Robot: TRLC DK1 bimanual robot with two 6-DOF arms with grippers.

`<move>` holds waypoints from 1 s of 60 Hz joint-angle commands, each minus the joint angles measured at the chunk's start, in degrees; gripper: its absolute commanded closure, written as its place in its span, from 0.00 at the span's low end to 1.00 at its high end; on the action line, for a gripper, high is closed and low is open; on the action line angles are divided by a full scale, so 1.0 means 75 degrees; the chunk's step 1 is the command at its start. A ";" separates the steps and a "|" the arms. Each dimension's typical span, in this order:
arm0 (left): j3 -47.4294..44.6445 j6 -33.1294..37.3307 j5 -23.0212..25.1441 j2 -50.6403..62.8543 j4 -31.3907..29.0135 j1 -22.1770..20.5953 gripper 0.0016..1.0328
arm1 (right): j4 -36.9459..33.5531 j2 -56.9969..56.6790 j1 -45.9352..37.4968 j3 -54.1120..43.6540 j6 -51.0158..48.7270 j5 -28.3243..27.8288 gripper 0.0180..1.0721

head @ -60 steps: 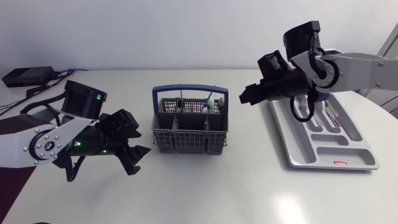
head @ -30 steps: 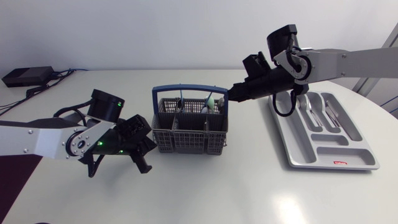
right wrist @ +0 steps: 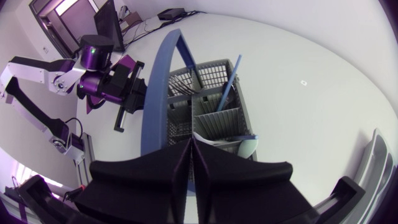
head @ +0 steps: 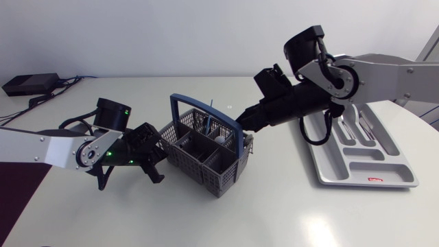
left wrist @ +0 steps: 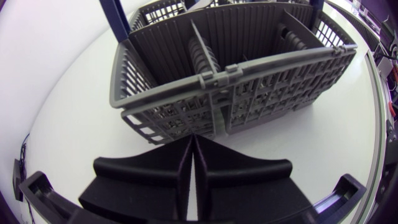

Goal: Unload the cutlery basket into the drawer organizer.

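Spreading under everything is one white, glossy tabletop [head: 226,219], bare along its near edge, with a plain pale wall behind it. Nearest on it is the single grey basket [head: 200,165], sitting skewed: its long axis runs from the far left to the near right, one corner pointing at the near edge, and its blue handle [head: 180,110] arches over its middle from end to end. The left end effector [left wrist: 194,140] lies low just beside the basket's left long wall, its two fingers pressed together with only a thin seam between them and holding nothing; from its wrist the slotted wall and inner dividers fill the space ahead. Several pieces show inside the basket, among them a thin blue rod [right wrist: 227,87] leaning upright in a far compartment, and a pale rounded piece [right wrist: 245,148] in the one next to it. The right end effector [head: 241,125] comes down at the basket's far right rim, fingers likewise closed together on nothing; contact with the rim cannot be judged. Well to the right lies one grey organizer [head: 394,175], its long axis running near to far, with cutlery in its far slots, too small to count. At the far left corner is one black box [head: 27,84] with cables.
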 commanded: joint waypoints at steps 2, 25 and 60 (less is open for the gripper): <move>0.0077 0.0207 0.0216 -0.0158 0.0071 0.0292 0.96 | -0.0176 -0.0508 -0.0210 -0.0299 -0.0123 -0.0042 0.91; 0.0347 0.0160 0.0333 0.0006 0.0024 0.0456 0.96 | 0.0797 0.0055 -0.1464 -0.0979 -0.0674 0.0814 0.91; 0.1249 0.0125 0.0298 0.0909 -0.0023 0.0058 0.96 | 0.0715 0.0840 -0.1042 -0.1072 -0.0791 0.0204 0.91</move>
